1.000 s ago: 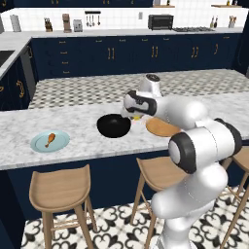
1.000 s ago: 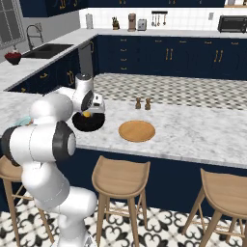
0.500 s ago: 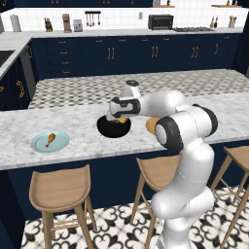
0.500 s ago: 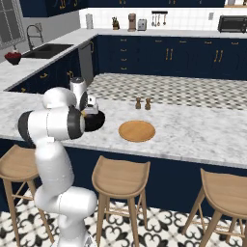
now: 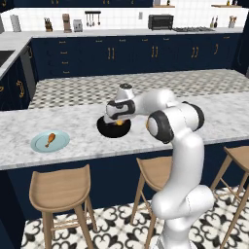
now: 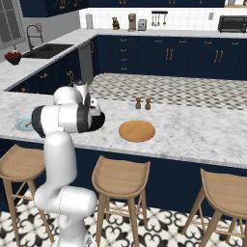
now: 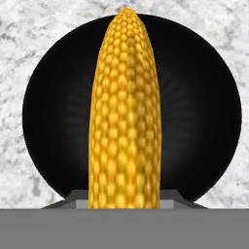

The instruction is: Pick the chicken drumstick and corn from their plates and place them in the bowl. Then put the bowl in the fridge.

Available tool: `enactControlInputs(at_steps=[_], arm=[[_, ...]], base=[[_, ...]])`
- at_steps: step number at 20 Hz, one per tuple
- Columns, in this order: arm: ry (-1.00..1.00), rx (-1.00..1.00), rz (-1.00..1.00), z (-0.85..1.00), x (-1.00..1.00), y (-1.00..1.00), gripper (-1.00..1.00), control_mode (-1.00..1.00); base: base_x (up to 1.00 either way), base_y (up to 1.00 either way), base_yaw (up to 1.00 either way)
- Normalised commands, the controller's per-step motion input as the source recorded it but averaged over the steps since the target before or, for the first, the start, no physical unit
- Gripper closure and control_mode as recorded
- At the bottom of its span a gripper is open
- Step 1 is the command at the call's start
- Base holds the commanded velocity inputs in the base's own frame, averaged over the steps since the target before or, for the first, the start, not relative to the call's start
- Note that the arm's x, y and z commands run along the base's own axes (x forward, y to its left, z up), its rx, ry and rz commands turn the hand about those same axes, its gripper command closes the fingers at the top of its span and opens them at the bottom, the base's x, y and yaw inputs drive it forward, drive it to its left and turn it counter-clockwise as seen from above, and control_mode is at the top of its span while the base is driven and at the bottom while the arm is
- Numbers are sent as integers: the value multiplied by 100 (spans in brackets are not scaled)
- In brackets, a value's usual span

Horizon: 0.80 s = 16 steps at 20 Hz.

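Observation:
My gripper (image 5: 118,119) is shut on the yellow corn (image 7: 125,112) and holds it just above the middle of the glossy black bowl (image 7: 199,112). The cob hides the fingertips in the hand view. On the counter, the bowl (image 5: 106,129) sits under the hand, and the corn (image 5: 119,123) shows as a small yellow spot there. The orange-brown drumstick (image 5: 50,139) lies on the pale-blue plate (image 5: 40,145), well to the left of the bowl. The wood-coloured plate (image 6: 137,130) lies bare to the right of the arm. The fridge is out of view.
Two small shakers (image 6: 143,103) stand behind the wooden plate. Wooden stools (image 5: 59,187) line the counter's near edge. A sink (image 6: 48,48) and a red bowl (image 6: 13,57) are on the far left counter. A toaster oven (image 5: 160,22) sits at the back wall.
The arm has swung left from beside the wooden plate to over the black bowl and come lower, carrying the corn. The bowl and plates have stayed put.

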Motion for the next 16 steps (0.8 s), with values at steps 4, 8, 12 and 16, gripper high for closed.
enactControlInputs(at_steps=[4, 8, 12, 16], arm=[[0, 0, 0, -55, 18, 0, 100, -100], [0, 0, 0, -56, 14, 0, 100, -100], [1, 0, 0, -45, 15, 0, -100, -100], [0, 0, 0, -4, 2, 0, -100, -100]], base=[[0, 0, 0], [0, 0, 0], [0, 0, 0], [0, 0, 0]])
